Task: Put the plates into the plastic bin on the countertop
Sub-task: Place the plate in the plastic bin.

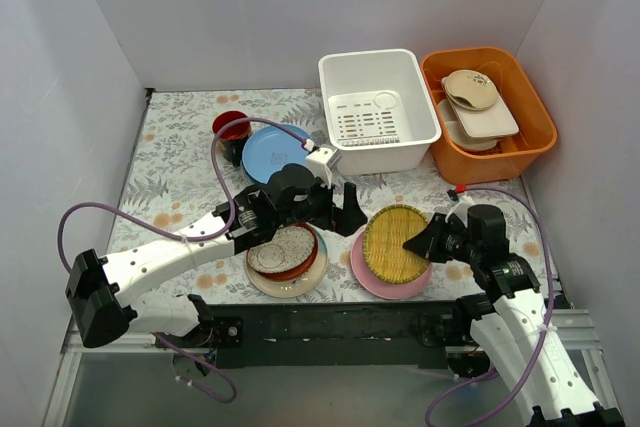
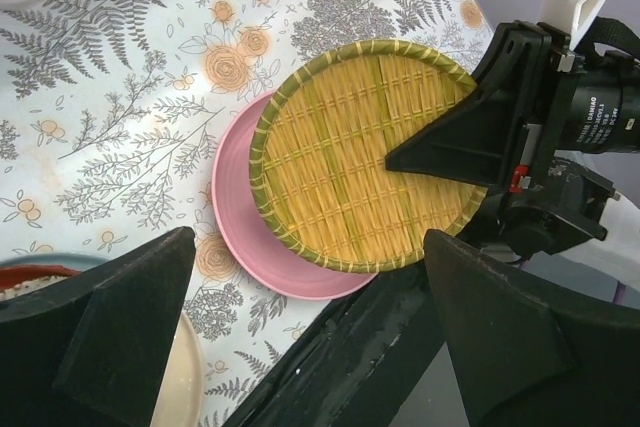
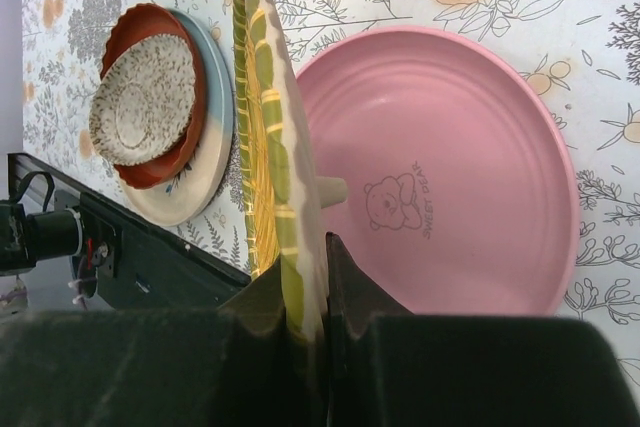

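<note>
My right gripper [image 1: 425, 239] [image 3: 303, 282] is shut on the rim of a yellow woven plate [image 1: 394, 243] [image 3: 268, 117] [image 2: 350, 152] and holds it tilted above a pink plate [image 1: 385, 279] [image 3: 440, 167] [image 2: 245, 222]. My left gripper [image 1: 340, 209] [image 2: 305, 332] is open and empty, hovering left of the woven plate. A red-brown plate with a speckled dish [image 1: 285, 250] [image 3: 145, 97] sits on a cream-and-blue plate [image 1: 290, 282] under my left arm. A light blue plate [image 1: 270, 152] lies behind. The white plastic bin [image 1: 378, 110] stands at the back, with no plates in it.
An orange tub [image 1: 490, 112] with beige and white dishes stands right of the bin. A small dark-red cup [image 1: 231, 129] stands beside the blue plate. The black table edge [image 2: 350, 367] runs close below the pink plate. White walls enclose the patterned countertop [image 1: 175, 177].
</note>
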